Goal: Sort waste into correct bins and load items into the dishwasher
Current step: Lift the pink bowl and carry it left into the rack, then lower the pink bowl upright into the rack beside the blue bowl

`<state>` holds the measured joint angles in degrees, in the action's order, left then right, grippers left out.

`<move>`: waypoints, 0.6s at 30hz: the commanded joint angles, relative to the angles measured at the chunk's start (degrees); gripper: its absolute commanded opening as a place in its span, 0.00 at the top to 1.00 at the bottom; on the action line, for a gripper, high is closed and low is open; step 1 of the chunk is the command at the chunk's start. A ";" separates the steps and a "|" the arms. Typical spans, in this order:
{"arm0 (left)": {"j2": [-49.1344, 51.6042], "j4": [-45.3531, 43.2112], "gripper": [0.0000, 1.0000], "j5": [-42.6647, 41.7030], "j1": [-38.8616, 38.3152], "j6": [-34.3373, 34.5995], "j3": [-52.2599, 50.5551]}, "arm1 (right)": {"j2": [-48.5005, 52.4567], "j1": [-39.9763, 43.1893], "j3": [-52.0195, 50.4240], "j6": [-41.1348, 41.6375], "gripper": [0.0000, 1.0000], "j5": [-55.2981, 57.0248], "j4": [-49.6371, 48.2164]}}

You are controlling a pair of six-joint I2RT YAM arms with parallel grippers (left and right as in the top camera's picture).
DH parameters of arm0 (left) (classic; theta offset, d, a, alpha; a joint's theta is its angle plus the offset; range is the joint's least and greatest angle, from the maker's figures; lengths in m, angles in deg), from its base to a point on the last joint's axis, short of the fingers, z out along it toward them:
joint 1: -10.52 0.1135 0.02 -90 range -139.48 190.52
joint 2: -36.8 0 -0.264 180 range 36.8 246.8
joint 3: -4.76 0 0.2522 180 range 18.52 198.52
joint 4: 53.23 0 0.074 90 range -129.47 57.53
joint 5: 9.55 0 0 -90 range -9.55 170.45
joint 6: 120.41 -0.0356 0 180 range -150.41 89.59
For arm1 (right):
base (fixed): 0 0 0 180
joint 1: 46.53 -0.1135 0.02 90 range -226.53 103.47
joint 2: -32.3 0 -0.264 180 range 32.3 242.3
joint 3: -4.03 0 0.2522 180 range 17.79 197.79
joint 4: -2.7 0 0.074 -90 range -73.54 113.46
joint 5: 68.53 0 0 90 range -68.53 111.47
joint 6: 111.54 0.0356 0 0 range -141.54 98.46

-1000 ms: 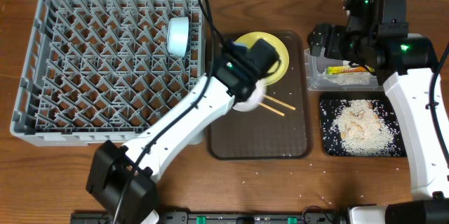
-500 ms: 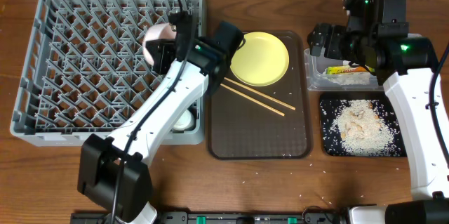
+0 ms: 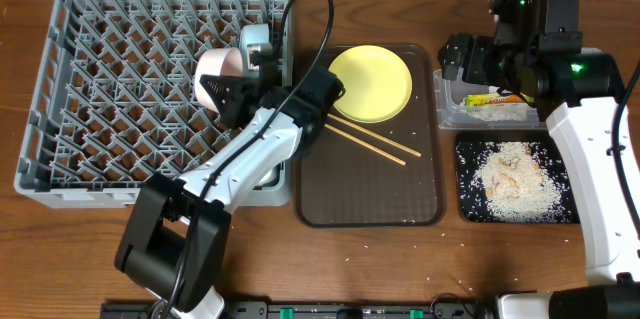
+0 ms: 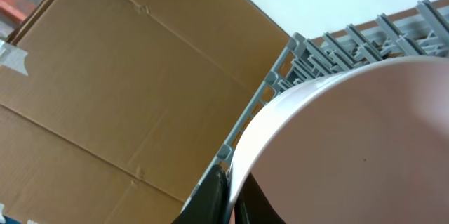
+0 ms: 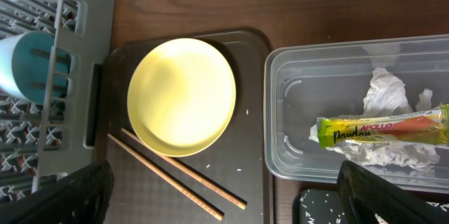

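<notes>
My left gripper point(image 3: 232, 94) is shut on the rim of the white bowl point(image 3: 213, 69) and holds it tilted on edge over the right part of the grey dish rack point(image 3: 120, 109). In the left wrist view the jaws point(image 4: 231, 199) pinch the bowl's rim point(image 4: 280, 108). The light blue bowl point(image 3: 256, 39) stands in the rack behind it. The yellow plate point(image 3: 371, 83) and chopsticks point(image 3: 372, 141) lie on the brown tray point(image 3: 370, 199). My right gripper point(image 3: 468, 59) is open and empty over the clear container point(image 3: 445, 109), which holds the green-and-yellow wrapper point(image 5: 382, 129). The cup is hidden.
The black tray point(image 3: 470, 209) at the right holds a heap of rice point(image 3: 515, 181). Loose grains lie on the table near the front edge point(image 3: 440, 279). A cardboard box point(image 4: 105, 97) stands beyond the rack. The right wrist view shows the plate point(image 5: 182, 96) and chopsticks point(image 5: 175, 175).
My left arm has carried the white bowl from the brown tray leftward over the rack and tilted it on edge. The right arm has not moved.
</notes>
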<state>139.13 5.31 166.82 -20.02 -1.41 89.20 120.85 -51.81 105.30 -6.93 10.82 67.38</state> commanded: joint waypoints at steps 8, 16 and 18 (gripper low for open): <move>0.46 -3.80 0.92 -7.65 -0.59 3.26 -2.34 | 0.07 -0.37 0.55 -0.31 0.01 0.11 -0.09; 0.46 -2.78 0.93 -7.96 -2.82 3.19 -2.34 | 0.07 -0.37 0.55 -0.31 0.01 0.11 -0.09; 0.46 -2.21 0.93 -7.93 -2.80 3.21 -2.43 | 0.07 -0.37 0.55 -0.31 0.01 0.11 -0.11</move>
<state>139.13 2.53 158.76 -22.82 0.71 87.32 120.85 -51.81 105.30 -6.93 10.82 67.38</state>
